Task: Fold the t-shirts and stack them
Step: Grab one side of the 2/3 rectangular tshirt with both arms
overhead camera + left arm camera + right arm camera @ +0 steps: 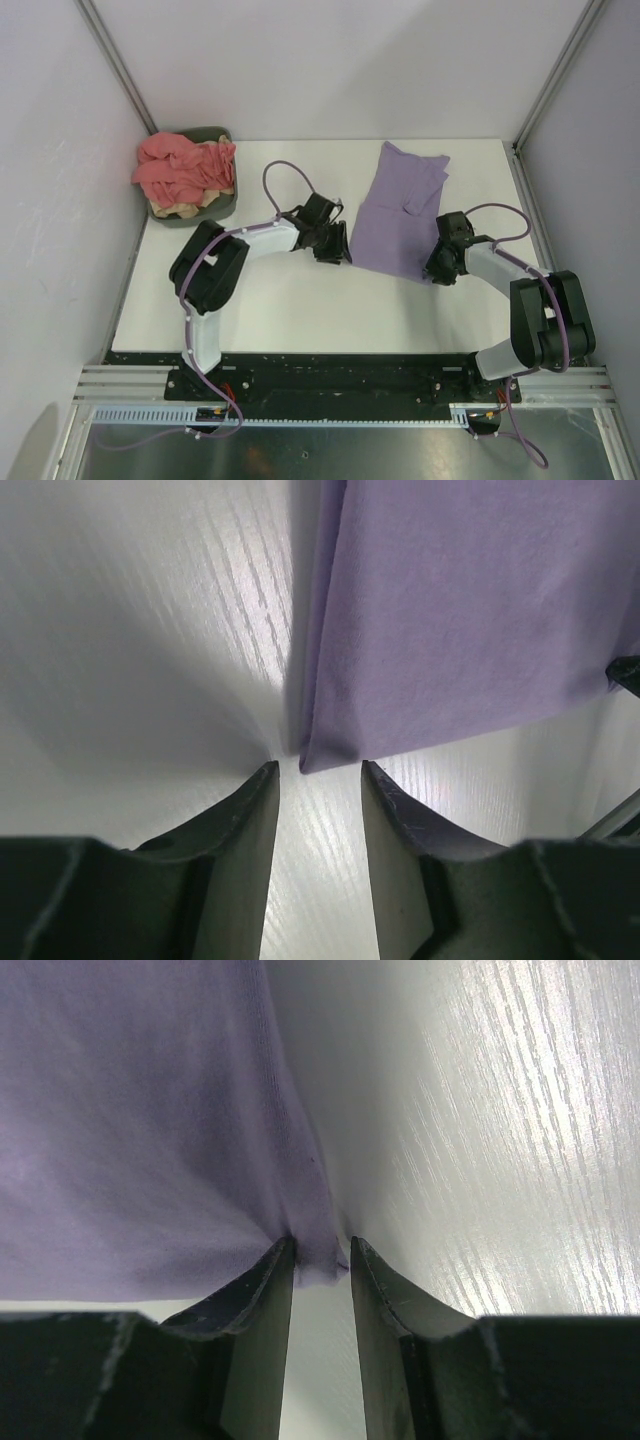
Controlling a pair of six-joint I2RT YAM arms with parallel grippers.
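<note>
A lavender t-shirt [398,212] lies on the white table, folded lengthwise into a long strip. My left gripper [336,250] is low at its near left corner. In the left wrist view the gripper [320,770] is open, and the shirt's corner [325,752] lies just ahead of the tips. My right gripper [436,268] is at the near right corner. In the right wrist view the gripper [321,1252] is slightly open. The shirt's corner [318,1260] sits between the tips, against the left finger [262,1290] and clear of the right one.
A dark grey-green bin [222,207] stands at the table's back left. It holds a crumpled salmon-pink shirt [183,168] over a tan one [186,209]. White walls close in the left, back and right sides.
</note>
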